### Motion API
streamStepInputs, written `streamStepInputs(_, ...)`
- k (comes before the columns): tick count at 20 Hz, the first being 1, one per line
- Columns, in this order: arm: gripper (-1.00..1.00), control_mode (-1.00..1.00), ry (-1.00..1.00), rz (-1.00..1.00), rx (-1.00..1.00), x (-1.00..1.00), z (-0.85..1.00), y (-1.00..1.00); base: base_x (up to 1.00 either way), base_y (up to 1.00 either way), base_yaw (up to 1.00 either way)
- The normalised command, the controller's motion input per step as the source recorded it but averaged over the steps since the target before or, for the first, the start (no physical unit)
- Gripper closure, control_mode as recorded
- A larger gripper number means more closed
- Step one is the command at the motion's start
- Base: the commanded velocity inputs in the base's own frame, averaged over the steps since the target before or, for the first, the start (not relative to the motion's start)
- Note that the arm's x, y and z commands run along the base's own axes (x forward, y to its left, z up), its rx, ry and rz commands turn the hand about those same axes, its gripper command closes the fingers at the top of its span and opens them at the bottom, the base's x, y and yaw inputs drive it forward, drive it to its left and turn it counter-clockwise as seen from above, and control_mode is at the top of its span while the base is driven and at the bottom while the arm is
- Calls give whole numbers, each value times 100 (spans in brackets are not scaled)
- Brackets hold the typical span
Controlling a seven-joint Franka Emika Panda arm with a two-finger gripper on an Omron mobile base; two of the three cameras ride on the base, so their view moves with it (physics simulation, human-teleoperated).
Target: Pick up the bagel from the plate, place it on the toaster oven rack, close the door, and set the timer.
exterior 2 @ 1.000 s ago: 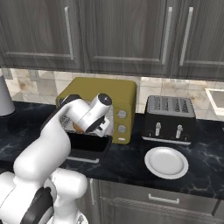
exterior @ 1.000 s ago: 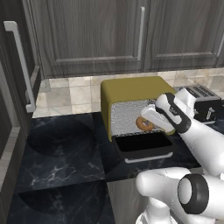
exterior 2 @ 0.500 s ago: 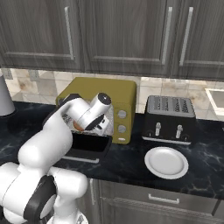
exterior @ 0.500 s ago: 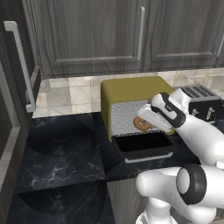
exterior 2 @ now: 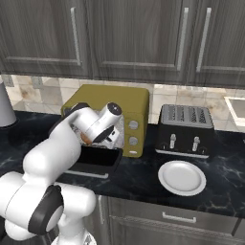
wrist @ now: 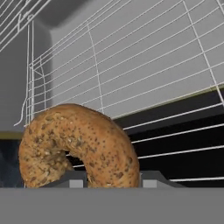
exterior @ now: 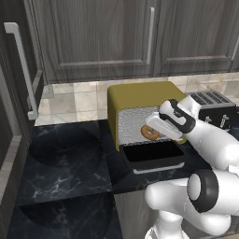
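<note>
Bagel sits pinched between narrow jaws of the gripper, held across one side of its ring, at the mouth of the toaster oven just above the rack. It looks light, with a soft crumb under a seeded crust, so a gentle squeeze on the ring's thickness should do. Below hangs the open door; the plate lies bare on the counter

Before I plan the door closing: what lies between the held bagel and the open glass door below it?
In the hand view, silvery wire rack bars lie beneath the golden-brown bagel, with the dark glass door showing through them.
</note>
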Motion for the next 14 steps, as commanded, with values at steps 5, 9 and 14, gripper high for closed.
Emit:
streamStepInputs(5, 100, -100, 0, 0, 0, 14, -4, 4, 0, 0, 0)
streamStepInputs(9, 100, -100, 0, 0, 0, 7, -9, 0, 0, 0, 0)
streamStepInputs(14, 100, -100, 0, 0, 0, 7, -14, 0, 0, 0, 0)
